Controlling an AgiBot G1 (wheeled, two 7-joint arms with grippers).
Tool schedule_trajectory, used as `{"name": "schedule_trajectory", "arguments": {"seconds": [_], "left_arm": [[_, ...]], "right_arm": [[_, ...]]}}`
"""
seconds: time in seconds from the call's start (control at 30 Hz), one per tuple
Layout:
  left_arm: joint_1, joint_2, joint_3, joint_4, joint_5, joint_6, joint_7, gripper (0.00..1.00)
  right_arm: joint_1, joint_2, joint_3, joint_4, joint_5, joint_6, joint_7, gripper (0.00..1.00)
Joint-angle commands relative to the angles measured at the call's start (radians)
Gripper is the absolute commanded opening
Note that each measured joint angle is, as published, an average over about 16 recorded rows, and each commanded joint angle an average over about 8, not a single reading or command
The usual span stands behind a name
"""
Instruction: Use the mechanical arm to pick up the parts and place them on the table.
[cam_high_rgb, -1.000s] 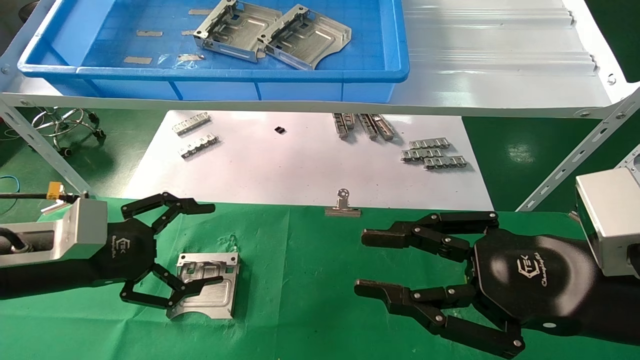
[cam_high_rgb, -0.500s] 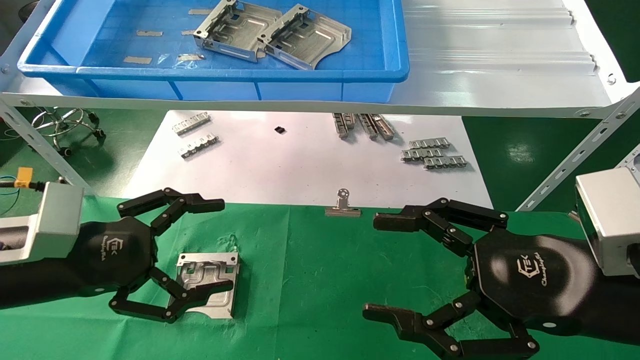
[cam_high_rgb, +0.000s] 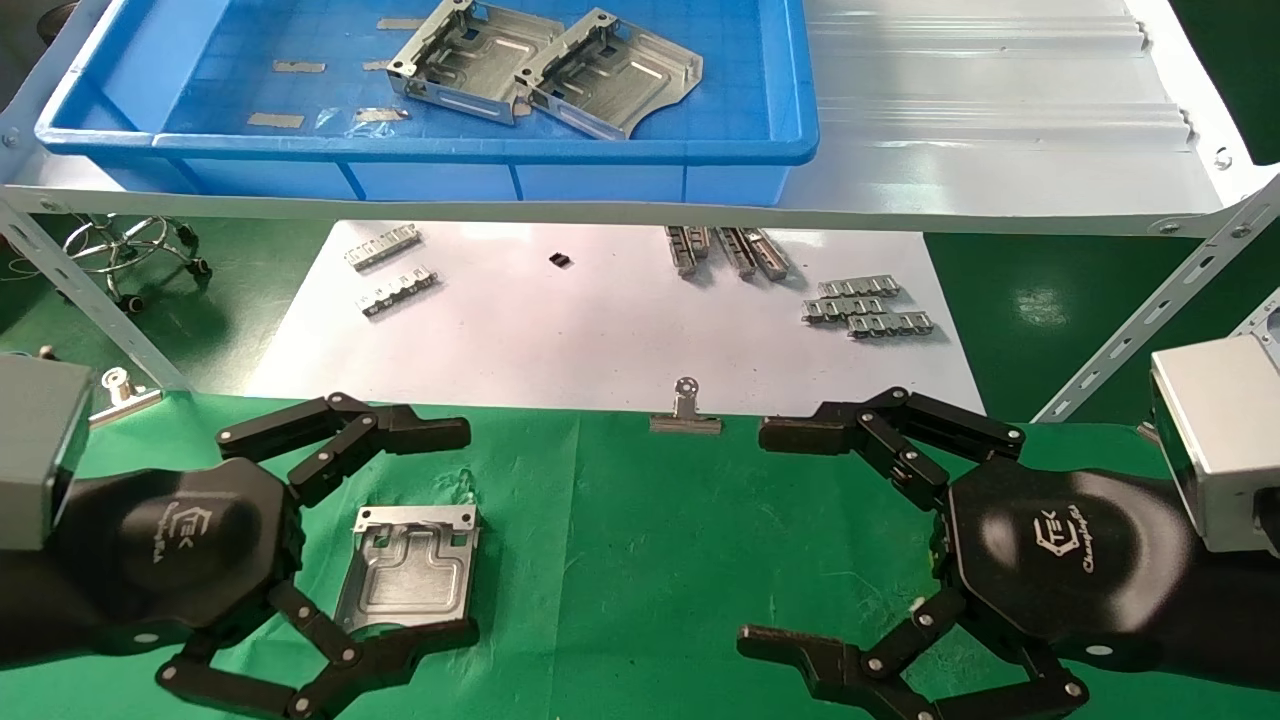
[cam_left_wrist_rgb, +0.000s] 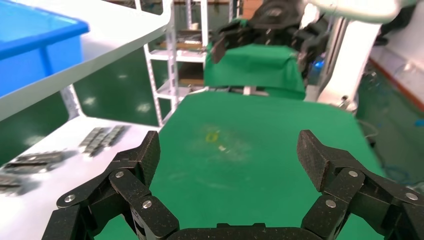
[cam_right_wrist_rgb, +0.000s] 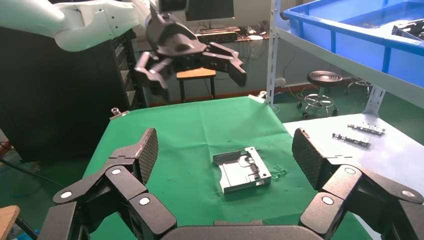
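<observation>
One silver part (cam_high_rgb: 410, 575) lies flat on the green table (cam_high_rgb: 620, 560), by itself. My left gripper (cam_high_rgb: 450, 535) is open above it, fingers spread on either side and not touching it. My right gripper (cam_high_rgb: 765, 538) is open and empty over the table's right side. Two more parts (cam_high_rgb: 465, 60) (cam_high_rgb: 610, 70) lie in the blue bin (cam_high_rgb: 420, 148) on the shelf. The right wrist view shows the part (cam_right_wrist_rgb: 242, 169) beyond the open right gripper (cam_right_wrist_rgb: 225, 155), with the left hand (cam_right_wrist_rgb: 187, 50) farther off. The left wrist view shows the open left gripper (cam_left_wrist_rgb: 227, 155) over bare cloth (cam_left_wrist_rgb: 250, 150).
A white sheet (cam_high_rgb: 600, 330) behind the cloth carries small linked strips (cam_high_rgb: 865, 305) (cam_high_rgb: 385, 265). Binder clips (cam_high_rgb: 685, 412) (cam_high_rgb: 120, 392) sit at the cloth's far edge. The ribbed metal shelf (cam_high_rgb: 1000, 100) overhangs the back, with slanted braces (cam_high_rgb: 1150, 310) at the right.
My left gripper has risen and spread wider, its lower finger off the part, which stays on the cloth. My right gripper has opened wider.
</observation>
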Motion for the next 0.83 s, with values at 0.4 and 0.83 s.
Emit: {"name": "schedule_trajectory", "arguments": {"seconds": [0.4, 0.83], "left_arm": [[0.053, -0.020, -0.057, -0.107, -0.038, -0.006, -0.097, 1.00], [0.044, -0.016, -0.047, -0.088, -0.031, -0.007, -0.086, 1.00]], "right_arm": [[0.000, 0.000, 0.000, 0.000, 0.000, 0.000, 0.000, 1.00], [0.000, 0.000, 0.000, 0.000, 0.000, 0.000, 0.000, 1.00]]}}
